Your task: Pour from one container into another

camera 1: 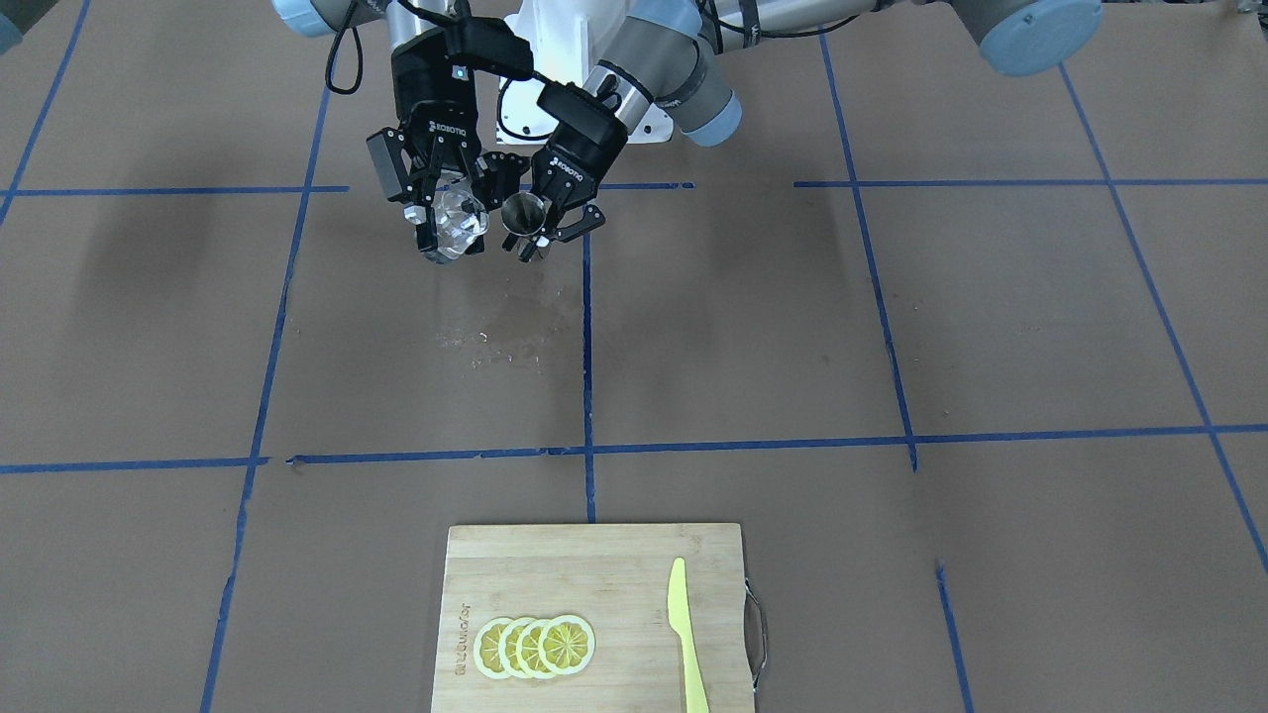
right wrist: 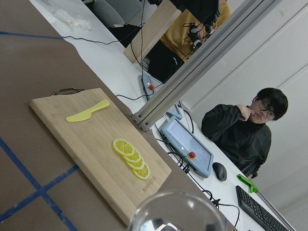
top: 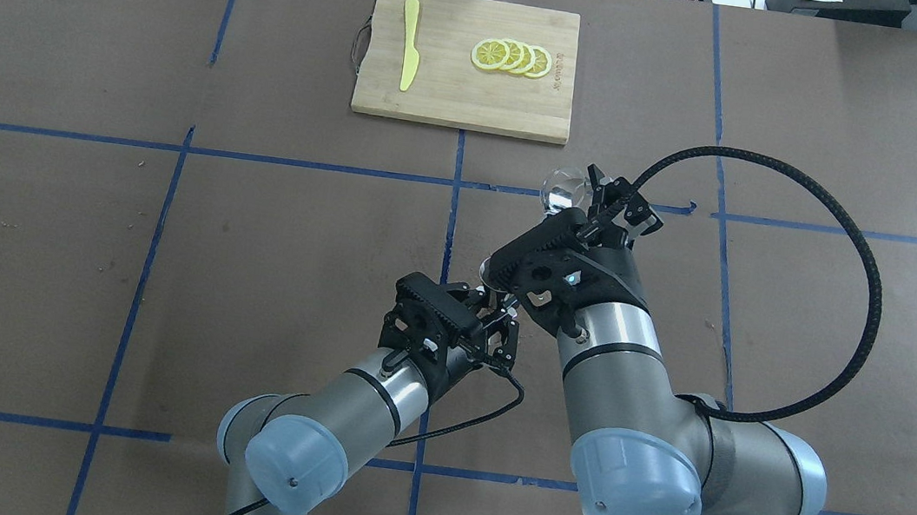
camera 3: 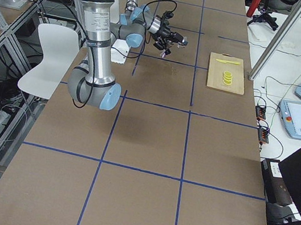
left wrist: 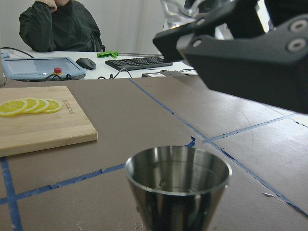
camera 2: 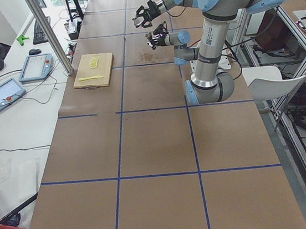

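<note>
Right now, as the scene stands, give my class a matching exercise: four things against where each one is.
Things: 1 glass tumbler; 2 steel jigger; 3 yellow knife; 4 lemon slices.
Places: A overlapping on the cutting board; B in the left arm's jaws; C flat beside the board's handle; D in the right arm's jaws.
Pairs: 1-D; 2-B; 3-C; 4-A.

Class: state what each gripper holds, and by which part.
The right gripper clamps the glass by its sides. The left gripper holds the jigger, seemingly by its lower half.
</note>
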